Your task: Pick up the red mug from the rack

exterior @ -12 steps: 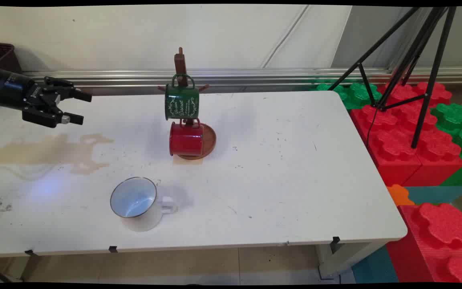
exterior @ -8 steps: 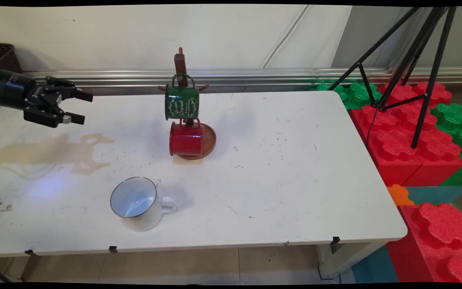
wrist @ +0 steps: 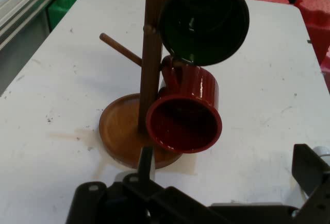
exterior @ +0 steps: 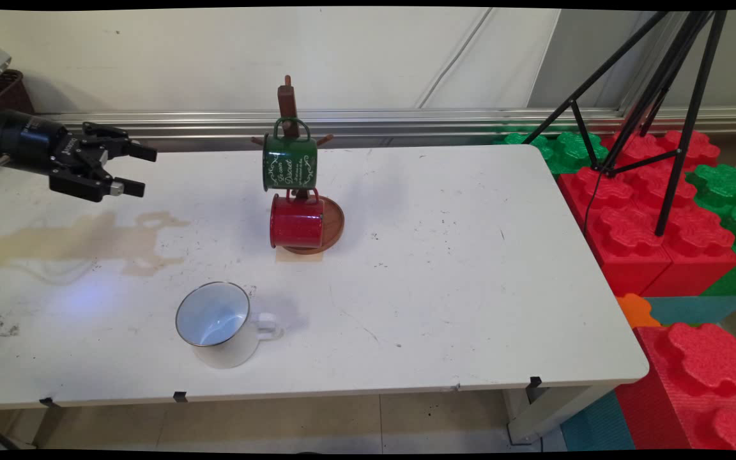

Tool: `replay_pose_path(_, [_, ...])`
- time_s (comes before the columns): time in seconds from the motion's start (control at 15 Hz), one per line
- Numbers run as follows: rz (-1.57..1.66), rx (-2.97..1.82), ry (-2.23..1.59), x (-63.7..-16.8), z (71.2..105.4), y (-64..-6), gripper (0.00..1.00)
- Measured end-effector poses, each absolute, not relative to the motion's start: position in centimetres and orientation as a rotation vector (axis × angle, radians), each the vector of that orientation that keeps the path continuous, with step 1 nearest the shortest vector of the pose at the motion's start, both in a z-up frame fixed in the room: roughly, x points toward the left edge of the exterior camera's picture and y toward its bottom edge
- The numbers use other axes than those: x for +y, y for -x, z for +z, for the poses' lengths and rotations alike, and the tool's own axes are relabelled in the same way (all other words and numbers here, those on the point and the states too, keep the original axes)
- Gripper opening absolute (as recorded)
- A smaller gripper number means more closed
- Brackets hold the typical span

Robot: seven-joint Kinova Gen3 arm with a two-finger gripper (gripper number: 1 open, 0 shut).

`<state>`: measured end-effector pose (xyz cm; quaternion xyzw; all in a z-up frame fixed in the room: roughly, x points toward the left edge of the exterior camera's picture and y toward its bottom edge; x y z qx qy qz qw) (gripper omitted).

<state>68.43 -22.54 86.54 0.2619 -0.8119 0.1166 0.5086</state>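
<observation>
In the main view, the black gripper (exterior: 140, 170) hangs above the left far part of the white surface (exterior: 457, 275), its two fingers spread wide and pointing toward the picture's right, with nothing between them. Below it on the surface lies its pale brown shadow (exterior: 87, 239). The nearest things to the gripper are on a wooden mug tree (exterior: 289, 102), well apart to its right: a dark green enamel mug (exterior: 289, 163) with white lettering hangs from a peg, and a red mug (exterior: 296, 222) hangs lower down, just over the tree's round wooden base (exterior: 335, 223). Toward the near edge a white enamel mug (exterior: 218, 322) stands upright, its mouth up and its handle to the right. Beyond the right end of the surface stand large red and green foam blocks (exterior: 655, 211) and a black tripod (exterior: 649, 96).

In the hand view, the gripper's linkage rises from the bottom edge and one finger (wrist: 311, 170) shows at the right, far out to the side. Straight ahead is the mug tree's post (wrist: 153, 44) on its round base (wrist: 118, 131). The red mug (wrist: 186, 113) faces the camera with its open mouth, and the green mug (wrist: 205, 18) hangs above it, its mouth also turned this way. A bare peg (wrist: 119, 49) sticks out to the left of the post.
</observation>
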Motion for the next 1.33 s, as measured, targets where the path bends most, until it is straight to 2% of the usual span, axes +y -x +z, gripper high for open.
replay_pose_path(0.73, [0.257, -1.938, -0.632, -24.6, 84.2, -65.9, 1.00])
replay_pose_path(1.33, [0.251, -1.964, -0.597, -25.5, 80.7, -63.8, 1.00])
